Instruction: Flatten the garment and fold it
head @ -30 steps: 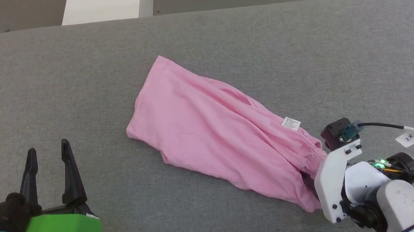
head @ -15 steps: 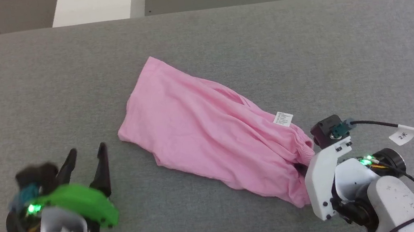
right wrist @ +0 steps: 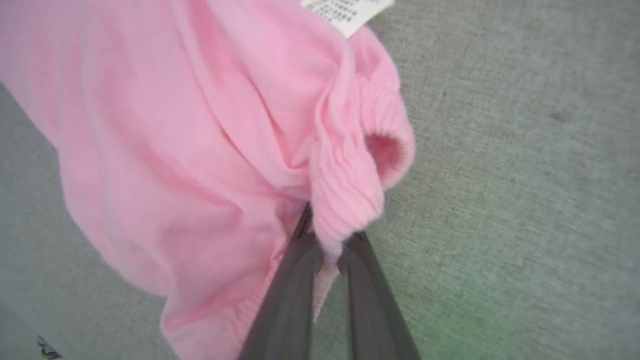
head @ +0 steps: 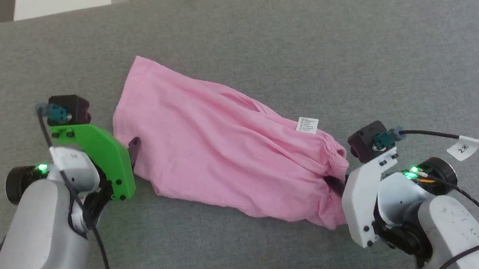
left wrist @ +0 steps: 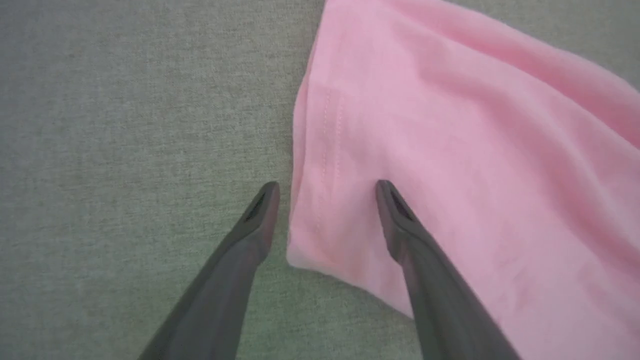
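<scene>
At the ribbed end of the garment (head: 222, 141), your right gripper (right wrist: 327, 240) has its jaws pressed together, pinching the band. At the opposite hem your left gripper (left wrist: 326, 186) has its jaws spread across the corner, one finger over the cloth and one over the grey table (head: 345, 21); whether they touch, I cannot tell. The garment lies slantwise in the middle of the table, bunched near the white label (head: 307, 125). I judge that flattening is in hand and no fold is made yet. Next, close the left jaws on the hem, then draw both ends apart gently.
</scene>
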Available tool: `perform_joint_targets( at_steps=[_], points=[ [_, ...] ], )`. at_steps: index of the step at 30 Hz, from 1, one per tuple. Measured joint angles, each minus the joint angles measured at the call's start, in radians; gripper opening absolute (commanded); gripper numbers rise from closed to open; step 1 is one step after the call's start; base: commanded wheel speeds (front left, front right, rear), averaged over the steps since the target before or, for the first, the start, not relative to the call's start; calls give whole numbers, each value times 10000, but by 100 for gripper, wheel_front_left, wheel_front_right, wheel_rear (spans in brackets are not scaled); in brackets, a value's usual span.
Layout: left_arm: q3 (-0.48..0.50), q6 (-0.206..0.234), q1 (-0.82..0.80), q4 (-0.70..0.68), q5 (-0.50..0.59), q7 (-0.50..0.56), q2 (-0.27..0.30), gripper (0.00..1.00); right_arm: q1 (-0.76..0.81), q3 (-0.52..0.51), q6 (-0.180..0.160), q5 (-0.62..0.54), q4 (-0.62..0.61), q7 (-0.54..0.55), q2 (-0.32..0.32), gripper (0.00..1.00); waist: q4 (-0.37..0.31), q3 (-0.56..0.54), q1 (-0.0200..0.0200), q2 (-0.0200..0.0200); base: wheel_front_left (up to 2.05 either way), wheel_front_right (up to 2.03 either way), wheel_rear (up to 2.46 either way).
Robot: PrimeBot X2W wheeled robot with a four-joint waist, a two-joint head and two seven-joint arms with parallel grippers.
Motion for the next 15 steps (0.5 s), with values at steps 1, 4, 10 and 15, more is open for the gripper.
perform_joint_targets(
  at_steps=[1, 4, 10, 15],
  points=[
    [-90, -19, -133, 163, 31, 263, 25, 100, -38, 19, 0, 23, -33, 0, 10, 0, -45, 73, 0, 0, 0, 0, 0],
    [-268, -42, -341, 518, 27, 834, 84, 100, -126, 81, 2, 67, -94, -4, 27, 0, -174, 243, 0, 0, 0, 0, 0],
    [-194, -259, -523, 748, -345, 1434, 196, 0, -226, 82, 33, 104, -107, -130, 81, 0, -359, 442, 0, 0, 0, 0, 0],
    [38, -282, -446, 840, -750, 1164, 84, 0, -226, -10, 42, 146, -21, -194, 105, 0, -270, 336, 0, 0, 0, 0, 0]
  ],
)
